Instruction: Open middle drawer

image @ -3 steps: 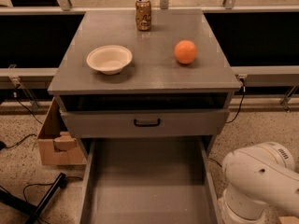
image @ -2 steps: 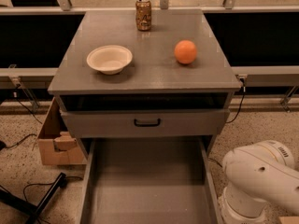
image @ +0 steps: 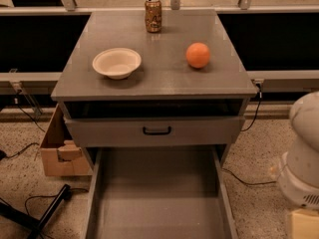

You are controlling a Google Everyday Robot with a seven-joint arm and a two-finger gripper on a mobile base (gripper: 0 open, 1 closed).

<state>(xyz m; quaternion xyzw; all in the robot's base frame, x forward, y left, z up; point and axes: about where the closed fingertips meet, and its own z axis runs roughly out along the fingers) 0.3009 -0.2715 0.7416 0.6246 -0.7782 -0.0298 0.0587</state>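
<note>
Approach stage, seemingly: middle drawer [image: 199,132] sitting shut in the desk [image: 154,86], above the pulled-out bottom drawer [image: 157,203]. Gripper out of view beyond the white robot body [image: 305,148] at right; cannot tell opening or load. Next, reach the black loop handle [image: 157,130], clamp, pull straight out.

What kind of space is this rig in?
Likely a robotics lab or test bay, not a home: grey drawer cabinet on a speckled floor, loose cables and a cardboard box beside it. The pincer is out of view; only the robot's white body shows at right.
</note>
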